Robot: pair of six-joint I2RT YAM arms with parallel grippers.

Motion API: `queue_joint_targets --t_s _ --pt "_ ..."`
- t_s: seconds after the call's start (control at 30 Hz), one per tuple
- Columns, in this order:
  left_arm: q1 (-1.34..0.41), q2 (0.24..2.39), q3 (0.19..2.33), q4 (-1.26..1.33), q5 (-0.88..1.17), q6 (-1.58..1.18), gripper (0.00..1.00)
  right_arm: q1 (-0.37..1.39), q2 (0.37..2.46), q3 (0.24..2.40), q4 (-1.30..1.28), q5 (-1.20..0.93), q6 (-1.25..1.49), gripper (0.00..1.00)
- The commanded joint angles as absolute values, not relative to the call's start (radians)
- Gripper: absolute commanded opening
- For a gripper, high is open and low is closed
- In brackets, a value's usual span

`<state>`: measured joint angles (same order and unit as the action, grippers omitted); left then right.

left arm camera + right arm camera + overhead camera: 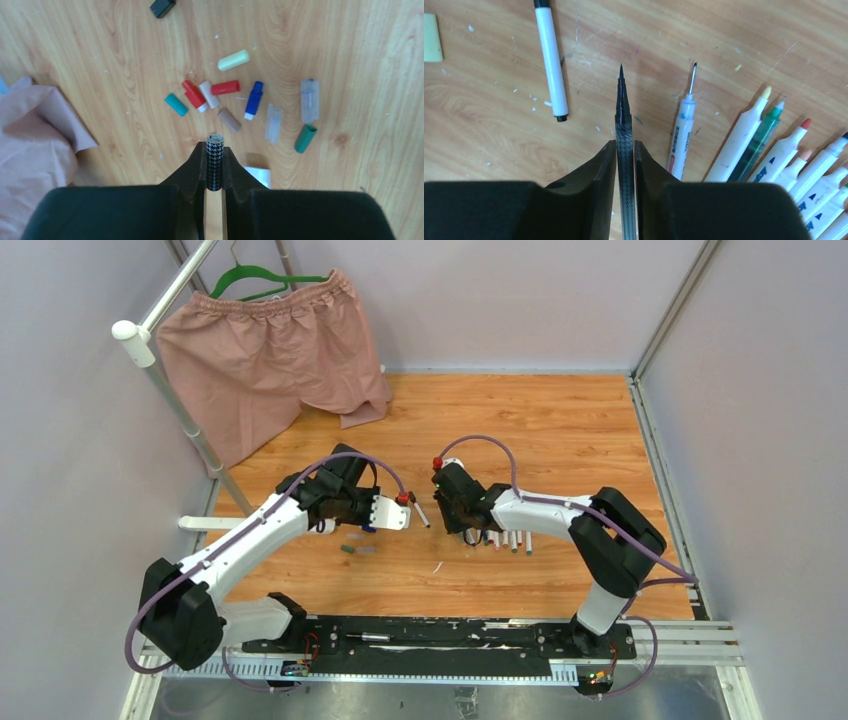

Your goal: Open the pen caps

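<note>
My left gripper (215, 147) is shut on a short black-and-white houndstooth pen cap (215, 160), held above the wooden table. Several loose pen caps lie ahead of it: cream (233, 60), red (225, 87), teal (176, 104), blue (254, 97), brown (229, 120), green (305, 138). My right gripper (625, 145) is opening around a slim dark patterned pen (623, 112) with its pointed tip bare. Several uncapped pens (744, 137) lie in a row to its right. In the top view the left gripper (352, 525) and the right gripper (462, 528) face each other.
A white pen with black ends (551, 60) lies left of my right gripper, also in the top view (422, 512). A black cap (162, 7) lies further out. Pink shorts (260, 350) hang on a rack at the back left. Walls enclose the table (560, 430).
</note>
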<state>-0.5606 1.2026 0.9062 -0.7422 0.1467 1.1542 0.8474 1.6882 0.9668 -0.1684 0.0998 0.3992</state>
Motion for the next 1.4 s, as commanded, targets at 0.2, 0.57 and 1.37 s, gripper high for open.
queue_joint_targets --t_s 0.2,0.57,1.37 --pt "-0.568 1.324 0.886 -0.755 0.216 1.086 0.0 0.841 1.632 0.893 -0.105 0.204 0.438 0.3" --pt "-0.587 1.428 0.841 -0.71 0.253 1.052 0.22 0.828 1.462 0.893 -0.176 0.185 0.451 0.35" --pt "-0.572 1.292 0.945 -0.835 0.261 0.992 0.67 0.798 1.667 1.074 -0.179 0.015 0.415 0.45"
